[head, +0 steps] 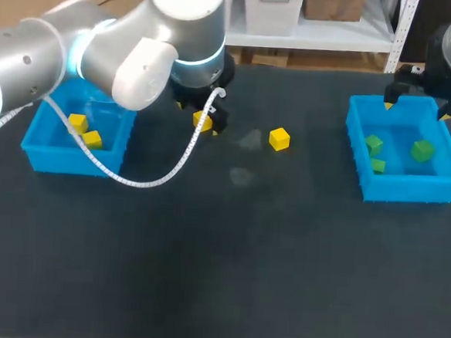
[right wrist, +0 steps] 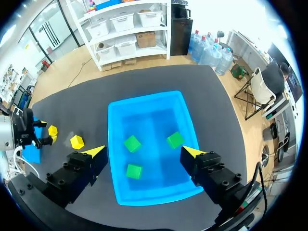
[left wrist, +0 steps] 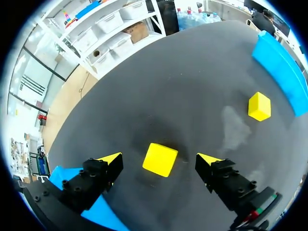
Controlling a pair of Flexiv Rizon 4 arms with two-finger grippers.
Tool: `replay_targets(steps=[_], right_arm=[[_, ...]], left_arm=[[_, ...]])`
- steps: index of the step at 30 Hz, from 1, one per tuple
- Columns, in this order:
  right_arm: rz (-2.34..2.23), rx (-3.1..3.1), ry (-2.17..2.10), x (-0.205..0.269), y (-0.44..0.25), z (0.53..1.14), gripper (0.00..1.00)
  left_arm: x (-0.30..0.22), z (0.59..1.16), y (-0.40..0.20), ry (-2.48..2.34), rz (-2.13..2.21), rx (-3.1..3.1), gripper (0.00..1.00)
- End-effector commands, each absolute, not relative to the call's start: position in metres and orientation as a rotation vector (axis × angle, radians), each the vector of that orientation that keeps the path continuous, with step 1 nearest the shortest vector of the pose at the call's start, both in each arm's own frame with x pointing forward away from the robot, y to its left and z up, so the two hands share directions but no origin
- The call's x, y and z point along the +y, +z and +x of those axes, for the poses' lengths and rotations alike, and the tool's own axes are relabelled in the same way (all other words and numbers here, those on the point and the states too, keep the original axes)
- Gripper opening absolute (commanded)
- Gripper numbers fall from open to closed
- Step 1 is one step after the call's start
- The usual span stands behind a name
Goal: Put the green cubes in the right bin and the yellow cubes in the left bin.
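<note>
Currently, at upper middle of the head view: left gripper (left wrist: 160,158) lowered around a yellow cube (left wrist: 160,160), fingers spread wide on 2 sides without touching, apparently lined up for a grasp. Cube flat on the table (head: 218,277), no long axis, edges slightly skewed to the fingers. To its right, a second yellow cube (head: 279,139), loose. At mid left, left bin (head: 38,136) holding 2 yellow cubes (head: 92,139). At far right, right gripper (right wrist: 143,151) open and empty above right bin (head: 402,189), 3 green cubes (head: 422,150) inside, green sorting probably finished.

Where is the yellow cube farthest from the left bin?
Head view: the yellow cube sits mid-table, right of the left pincer, left of the right bin.
</note>
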State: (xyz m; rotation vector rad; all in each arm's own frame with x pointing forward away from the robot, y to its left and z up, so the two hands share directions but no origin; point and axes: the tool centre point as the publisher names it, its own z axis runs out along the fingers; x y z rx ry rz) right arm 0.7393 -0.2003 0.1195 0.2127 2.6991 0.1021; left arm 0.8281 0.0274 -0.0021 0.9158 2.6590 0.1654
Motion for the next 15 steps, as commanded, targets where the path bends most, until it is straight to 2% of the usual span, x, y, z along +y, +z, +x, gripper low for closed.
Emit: replay_targets(steps=[1,2,3,5,15], right_arm=[[0.216,2.692,0.099,-0.200,0.119,0.737,1.00],[0.216,2.692,0.099,-0.200,0.119,0.737,1.00],[0.216,2.692,0.099,-0.200,0.119,0.737,1.00],[0.216,2.692,0.099,-0.200,0.119,0.737,1.00],[0.216,2.692,0.099,-0.200,0.119,0.737,1.00]], left_arm=[[0.028,0.835,-0.007,0.173,0.920,2.667,1.00],[0.028,0.836,-0.008,0.174,0.920,2.668,1.00],[0.028,0.836,-0.008,0.174,0.920,2.667,0.83],[0.029,0.836,-0.009,0.164,0.906,2.672,0.00],[0.020,0.819,-0.003,0.155,0.988,2.648,0.00]])
